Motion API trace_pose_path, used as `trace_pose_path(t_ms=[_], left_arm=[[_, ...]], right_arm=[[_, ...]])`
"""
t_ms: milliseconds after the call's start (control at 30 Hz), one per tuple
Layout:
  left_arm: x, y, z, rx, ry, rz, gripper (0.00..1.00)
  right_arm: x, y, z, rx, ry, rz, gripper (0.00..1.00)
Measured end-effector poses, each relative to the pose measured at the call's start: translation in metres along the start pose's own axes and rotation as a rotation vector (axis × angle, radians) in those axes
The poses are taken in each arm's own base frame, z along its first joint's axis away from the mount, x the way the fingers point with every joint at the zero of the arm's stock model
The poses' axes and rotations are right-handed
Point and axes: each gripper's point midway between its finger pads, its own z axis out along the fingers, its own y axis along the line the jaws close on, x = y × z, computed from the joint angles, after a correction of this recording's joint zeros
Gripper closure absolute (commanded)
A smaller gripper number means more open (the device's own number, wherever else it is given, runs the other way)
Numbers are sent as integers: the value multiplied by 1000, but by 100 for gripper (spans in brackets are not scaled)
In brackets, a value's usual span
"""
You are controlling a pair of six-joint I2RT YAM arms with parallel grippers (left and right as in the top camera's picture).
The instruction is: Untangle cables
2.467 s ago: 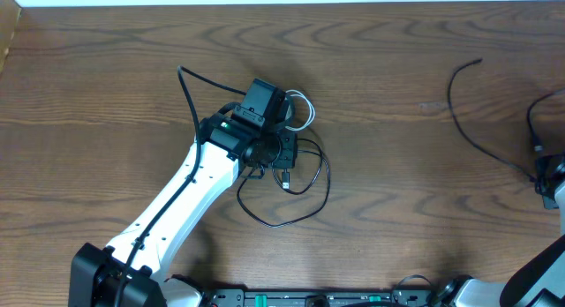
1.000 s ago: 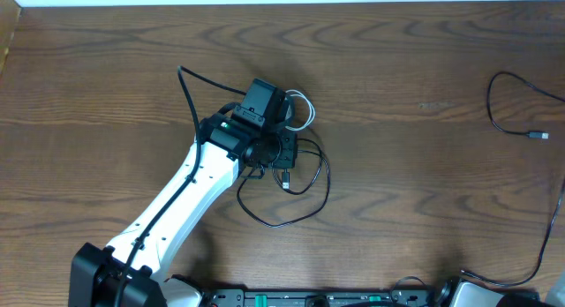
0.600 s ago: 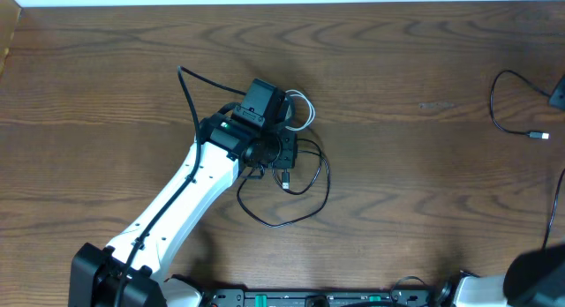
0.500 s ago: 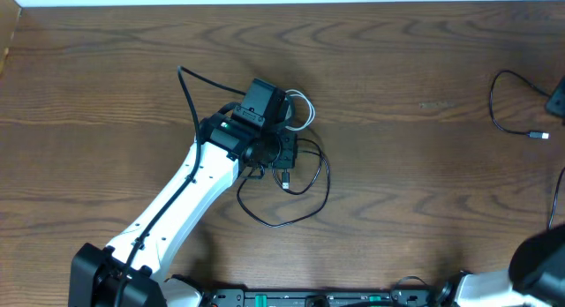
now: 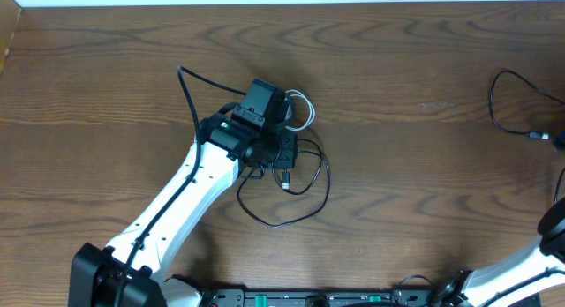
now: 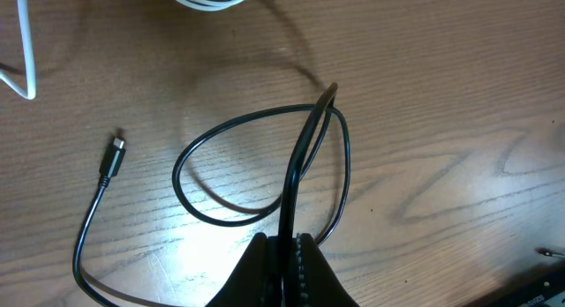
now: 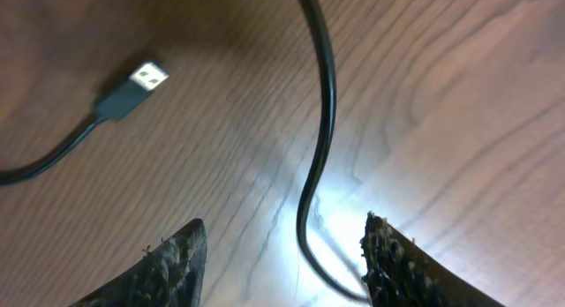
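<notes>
My left gripper (image 5: 284,153) is shut on a black cable (image 5: 305,197) that loops on the table in front of it. In the left wrist view the cord (image 6: 265,166) runs straight up from the closed fingertips (image 6: 284,247), and its small plug (image 6: 111,157) lies at the left. A white cable (image 5: 305,108) curls just beyond the gripper. At the far right lies a second black cable (image 5: 499,100). My right gripper (image 7: 282,254) hangs open over it, with the cord (image 7: 325,139) lying loose between the fingers and its USB plug (image 7: 141,80) at the upper left.
The wooden table (image 5: 406,210) stretches between the two cable groups. The right arm (image 5: 530,267) comes in from the bottom right corner. A thick black wire (image 5: 187,91) rises from the left arm.
The right gripper has opened and come back in at the right edge, down by the plug of the right black cable, which now lies free. The left arm has not moved.
</notes>
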Motion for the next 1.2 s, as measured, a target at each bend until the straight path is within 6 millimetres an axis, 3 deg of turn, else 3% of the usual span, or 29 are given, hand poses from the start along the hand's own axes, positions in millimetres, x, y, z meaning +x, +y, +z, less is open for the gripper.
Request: trace_pose_path(t_ms=[133, 200, 233, 267, 300, 567, 667, 733, 767, 867, 933, 967, 1000, 1067, 1133, 1200], left_arm=[[0, 0, 0, 0, 0, 0, 93], [0, 0, 0, 0, 0, 0, 93], [0, 0, 0, 0, 0, 0, 93], [0, 0, 0, 0, 0, 0, 93], [0, 0, 0, 0, 0, 0, 93], [0, 0, 0, 0, 1, 0, 93], [0, 0, 0, 0, 1, 0, 93], [0, 0, 0, 0, 1, 0, 93], [0, 0, 0, 0, 1, 0, 93], [0, 0, 0, 0, 1, 0, 93], [0, 0, 0, 0, 1, 0, 93], [0, 0, 0, 0, 1, 0, 93], [0, 0, 0, 0, 1, 0, 93], [0, 0, 0, 0, 1, 0, 93], [0, 0, 0, 0, 1, 0, 93], [0, 0, 0, 0, 1, 0, 93]], right_arm=[[-1, -2, 23, -18, 30, 21, 46], [-2, -2, 32, -31, 34, 29, 51], [-2, 0, 36, -43, 39, 32, 59], [-3, 1, 40, -54, 40, 37, 83], [-4, 3, 42, -66, 40, 41, 99], [-7, 20, 43, -163, 37, 41, 99], [-18, 28, 27, -216, -2, 42, 99], [-44, 31, 0, -256, -102, 38, 99], [-67, 32, -28, -279, -199, 32, 99], [-127, 31, -139, -326, -537, -13, 99], [-150, 31, -221, -341, -763, -54, 99], [-154, 32, -271, -350, -889, -83, 99], [-153, 33, -308, -352, -980, -106, 99], [-143, 37, -366, -356, -1116, -148, 99], [-124, 47, -405, -368, -1190, -203, 99], [-112, 58, -407, -374, -1171, -247, 99]])
